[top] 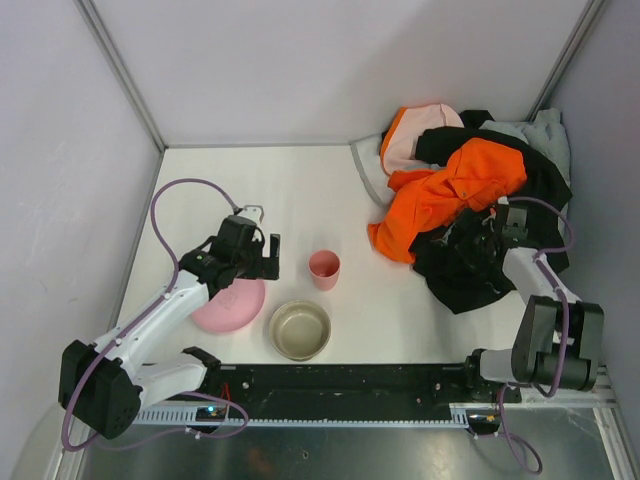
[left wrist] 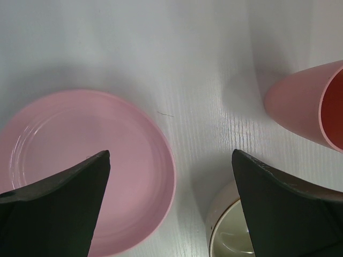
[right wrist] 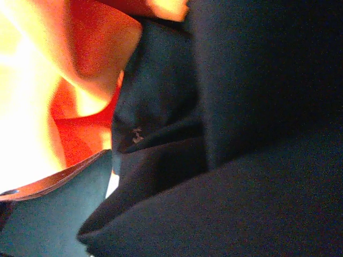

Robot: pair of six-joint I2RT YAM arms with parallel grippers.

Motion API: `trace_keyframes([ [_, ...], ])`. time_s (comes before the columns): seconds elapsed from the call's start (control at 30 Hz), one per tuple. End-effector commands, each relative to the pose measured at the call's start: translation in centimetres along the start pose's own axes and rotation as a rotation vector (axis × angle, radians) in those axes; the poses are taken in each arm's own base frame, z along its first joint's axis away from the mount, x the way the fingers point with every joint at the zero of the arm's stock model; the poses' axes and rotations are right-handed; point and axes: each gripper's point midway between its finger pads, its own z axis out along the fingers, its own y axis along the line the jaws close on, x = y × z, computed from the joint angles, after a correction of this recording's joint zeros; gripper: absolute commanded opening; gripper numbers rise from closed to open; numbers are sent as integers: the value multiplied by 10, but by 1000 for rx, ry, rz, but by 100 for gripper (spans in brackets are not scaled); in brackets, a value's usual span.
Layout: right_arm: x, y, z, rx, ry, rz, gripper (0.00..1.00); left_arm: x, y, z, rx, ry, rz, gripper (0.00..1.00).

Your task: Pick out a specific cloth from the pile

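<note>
- Two grippers, both with jaws spread wide.
- Your left gripper (left wrist: 170, 160) hovers empty over the pink plate (left wrist: 80, 155) by the worktop's near edge, with the pink cup (left wrist: 305, 104) and the beige bowl (left wrist: 230, 230) just beside it.
- Your right gripper (top: 482, 240) sits down in the black cloth (top: 460, 280), at the near end of the pile (top: 535, 165) in the far right corner, below the orange garment (top: 455, 190).
- It holds no fabric.

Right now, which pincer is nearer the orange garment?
Right. The right pincer sits among black folds beside the orange garment; the left pincer hovers by the pink plate, well away.
</note>
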Motion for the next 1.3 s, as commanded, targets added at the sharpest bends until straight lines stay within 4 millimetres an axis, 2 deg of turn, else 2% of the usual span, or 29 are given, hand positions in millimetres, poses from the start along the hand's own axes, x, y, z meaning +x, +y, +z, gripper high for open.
trace_keyframes([
  [0.0,-27,49,13,-114,-41,-41,99,-20,-4,-10,9,-63,11,100],
  [0.13,-35,76,22,-146,-38,-87,99,-20,-4,-9,6,-62,11,100],
  [0.27,-34,97,25,-179,-33,-116,99,-19,-3,-9,2,-58,12,100],
  [0.43,-15,113,30,-195,-1,-153,99,-19,-3,-8,0,-55,12,100],
  [0.57,-8,120,29,-212,15,-166,99,-19,-3,-8,0,-52,13,100],
  [0.83,-3,130,14,-236,9,-196,99,-19,-4,-8,3,-52,13,100],
  [1.1,4,118,-3,-176,5,-236,99,-19,-4,-8,4,-52,12,100],
  [1.27,7,120,-7,-197,9,-258,99,-19,-4,-8,4,-51,12,100],
])
